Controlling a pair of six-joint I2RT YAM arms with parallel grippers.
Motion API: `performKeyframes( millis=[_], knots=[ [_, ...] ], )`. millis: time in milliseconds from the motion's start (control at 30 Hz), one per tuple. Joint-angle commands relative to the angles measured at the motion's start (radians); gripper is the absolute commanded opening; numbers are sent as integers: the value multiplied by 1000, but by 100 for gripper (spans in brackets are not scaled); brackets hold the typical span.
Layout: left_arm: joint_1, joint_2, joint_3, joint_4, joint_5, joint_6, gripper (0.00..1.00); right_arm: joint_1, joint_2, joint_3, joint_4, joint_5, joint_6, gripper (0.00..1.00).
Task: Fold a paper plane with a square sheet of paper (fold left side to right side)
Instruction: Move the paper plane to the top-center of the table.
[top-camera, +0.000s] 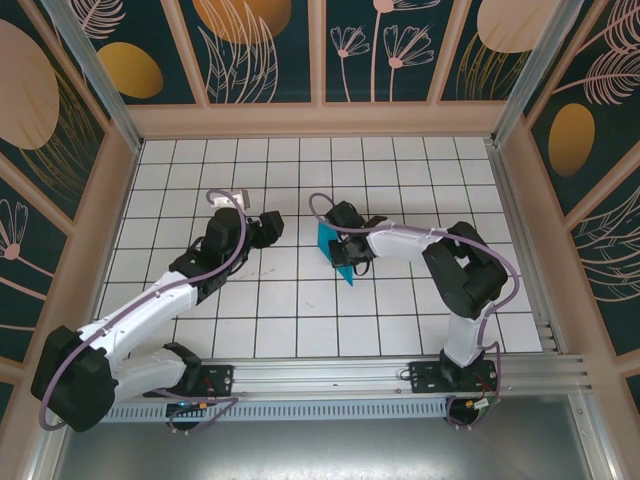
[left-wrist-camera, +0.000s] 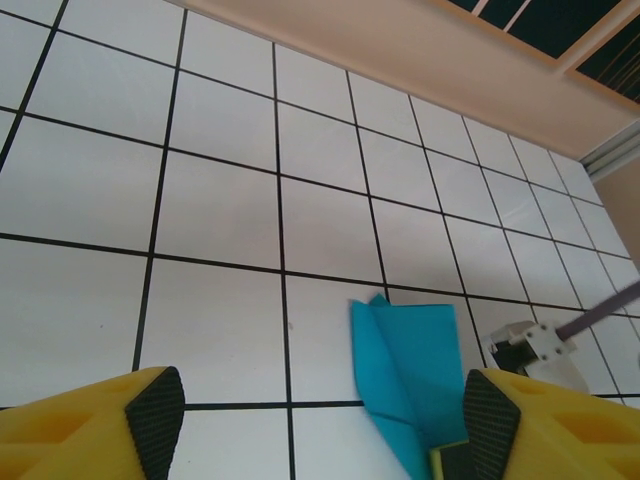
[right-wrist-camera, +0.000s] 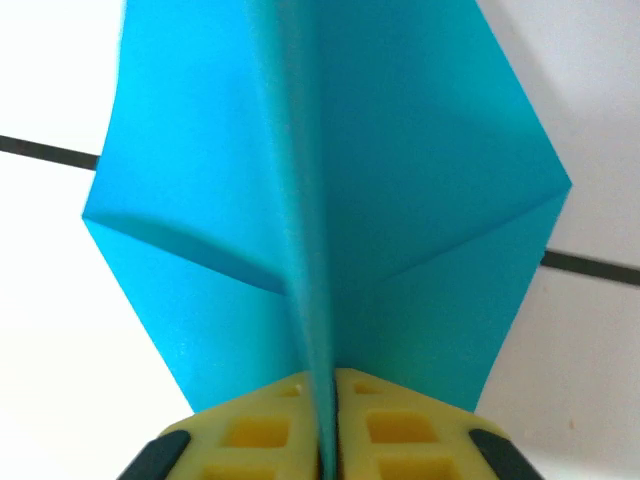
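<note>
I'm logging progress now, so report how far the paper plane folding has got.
Done: the paper plane already has a centre ridge with creased flaps spreading either side. In hand: the right gripper is shut on that ridge, while the left gripper stands open above the tiles, touching nothing. Left: any last wing folds and letting go. Whether more creases are needed I cannot tell.

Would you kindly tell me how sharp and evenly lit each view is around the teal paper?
Top external: sharp, evenly lit, soft shadows on the tiled table, folded teal paper small but clear. Left wrist: paper and table crisp, left gripper's fingers slightly soft. Right wrist: paper very close, its upper edges blurred, table washed out, right gripper sharper.
</note>
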Motion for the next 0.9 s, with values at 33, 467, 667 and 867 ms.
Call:
performKeyframes(
  millis=[33,467,667,867],
  knots=[
    [5,-40,4,-6,13,21,79,-48,58,128,-69,2,40,2],
    [4,-87,-30,39,112,90,98,-159,418,730,-340,190,70,0],
    [5,-86,-31,27,114,100,98,-159,503,795,-378,143,56,0],
    [4,-82,-28,22,119,95,98,-160,520,764,-340,71,40,0]
  ],
)
